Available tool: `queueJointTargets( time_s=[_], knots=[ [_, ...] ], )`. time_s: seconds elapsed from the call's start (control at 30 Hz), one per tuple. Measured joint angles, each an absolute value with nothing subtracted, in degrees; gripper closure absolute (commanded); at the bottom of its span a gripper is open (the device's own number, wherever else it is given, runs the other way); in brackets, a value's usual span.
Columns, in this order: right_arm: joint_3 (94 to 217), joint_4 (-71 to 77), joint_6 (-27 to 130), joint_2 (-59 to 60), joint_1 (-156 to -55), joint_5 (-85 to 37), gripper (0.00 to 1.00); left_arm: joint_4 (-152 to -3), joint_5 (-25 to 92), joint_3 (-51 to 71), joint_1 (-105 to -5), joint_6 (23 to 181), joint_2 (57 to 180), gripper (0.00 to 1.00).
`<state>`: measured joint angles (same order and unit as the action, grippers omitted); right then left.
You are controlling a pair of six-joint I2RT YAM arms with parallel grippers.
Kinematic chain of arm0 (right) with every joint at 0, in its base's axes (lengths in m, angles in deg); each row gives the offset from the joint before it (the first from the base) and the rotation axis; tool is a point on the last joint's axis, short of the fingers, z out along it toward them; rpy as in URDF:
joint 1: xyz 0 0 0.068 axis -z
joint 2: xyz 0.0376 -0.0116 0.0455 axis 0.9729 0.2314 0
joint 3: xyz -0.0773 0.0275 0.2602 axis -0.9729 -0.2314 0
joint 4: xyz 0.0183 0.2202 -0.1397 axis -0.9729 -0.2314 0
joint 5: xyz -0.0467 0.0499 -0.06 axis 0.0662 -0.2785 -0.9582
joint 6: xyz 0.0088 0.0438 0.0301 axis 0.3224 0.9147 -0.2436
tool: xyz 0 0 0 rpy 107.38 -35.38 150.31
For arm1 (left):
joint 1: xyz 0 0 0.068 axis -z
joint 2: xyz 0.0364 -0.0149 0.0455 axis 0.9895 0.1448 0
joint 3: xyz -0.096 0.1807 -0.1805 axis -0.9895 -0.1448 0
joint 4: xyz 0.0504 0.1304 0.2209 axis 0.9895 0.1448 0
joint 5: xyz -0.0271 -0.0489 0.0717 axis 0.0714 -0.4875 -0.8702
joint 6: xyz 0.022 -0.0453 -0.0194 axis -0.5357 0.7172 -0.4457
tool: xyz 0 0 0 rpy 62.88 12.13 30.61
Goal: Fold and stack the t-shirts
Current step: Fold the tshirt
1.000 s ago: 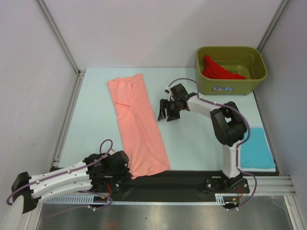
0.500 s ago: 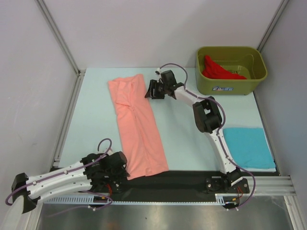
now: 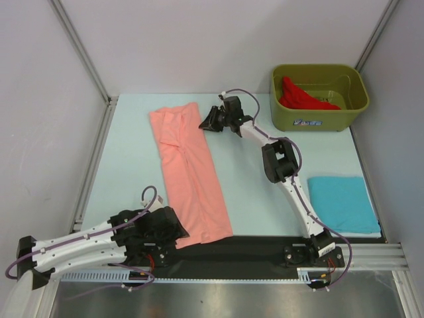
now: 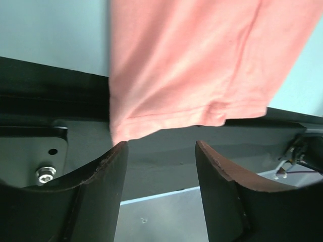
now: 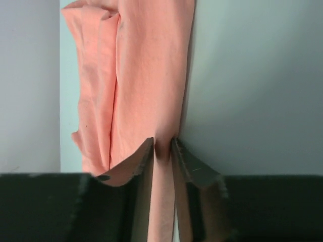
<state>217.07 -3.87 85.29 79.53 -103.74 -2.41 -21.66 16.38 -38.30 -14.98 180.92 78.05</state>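
Pink shirt – long folded strip, flat on table left of centre, near hem reaching black front strip. Blue shirt folded at right edge, red shirt in green tub. Fabric looks light, floppy, probably slides – best grabbed at edges and corners. Right gripper pinching pink shirt's far right edge. Left gripper jaws spread, hem just ahead, nothing held.

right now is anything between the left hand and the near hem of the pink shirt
Nothing visible. The left hand stands open right at the hem of the salmon-pink t-shirt, with only the black base strip under the gap.
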Motion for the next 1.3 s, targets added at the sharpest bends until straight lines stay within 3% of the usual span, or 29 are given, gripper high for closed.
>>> queueJointTargets(
  time_s=[0.2,0.47,0.77,0.83,0.87,0.97,1.03,1.07,1.17,1.3],
  knots=[
    [217.68,-3.41,86.8,80.44,-103.12,-3.29,1.0,-20.81,15.25,-35.94,-14.89,180.95,76.95,0.41],
    [216.11,-5.55,82.88,78.35,-101.29,-7.75,1.0,-19.04,13.63,-32.25,-14.87,180.86,77.26,0.41],
    [213.72,-10.82,74.62,74.83,-92.28,-11.51,1.0,-22.3,13.57,-31.68,-14.87,178.67,83.05,0.4],
    [212.61,-11.67,72.85,73.89,-90.58,-11.48,0.93,-22.62,13.5,-31.0,-14.87,178.06,84.14,0.37],
    [211.76,-11.98,72.28,73.25,-89.94,-11.16,0.8,-22.82,13.39,-30.52,-14.87,177.71,84.67,0.37],
    [210.86,-12.46,70.27,72.31,-89.31,-9.58,0.54,-23.26,12.82,-29.06,-14.87,176.36,85.02,0.36],
    [210.73,-13.44,68.94,71.37,-89.64,-9.21,0.47,-23.39,12.12,-27.77,-15.06,174.48,85.04,0.36],
    [210.66,-14.8,68.2,70.8,-89.92,-9.45,0.38,-23.63,11.9,-27.07,-15.55,173.25,85.13,0.35],
    [210.01,-19.41,66.08,68.44,-91.08,-10.87,0.3,-24.66,12.19,-25.06,-19.3,167.57,86.33,0.36],
    [205.2,-27.1,63.67,62.02,-93.33,-13.01,0.27,-27.87,16.21,-24.56,-32.7,155.66,89.0,0.38]
  ],
)
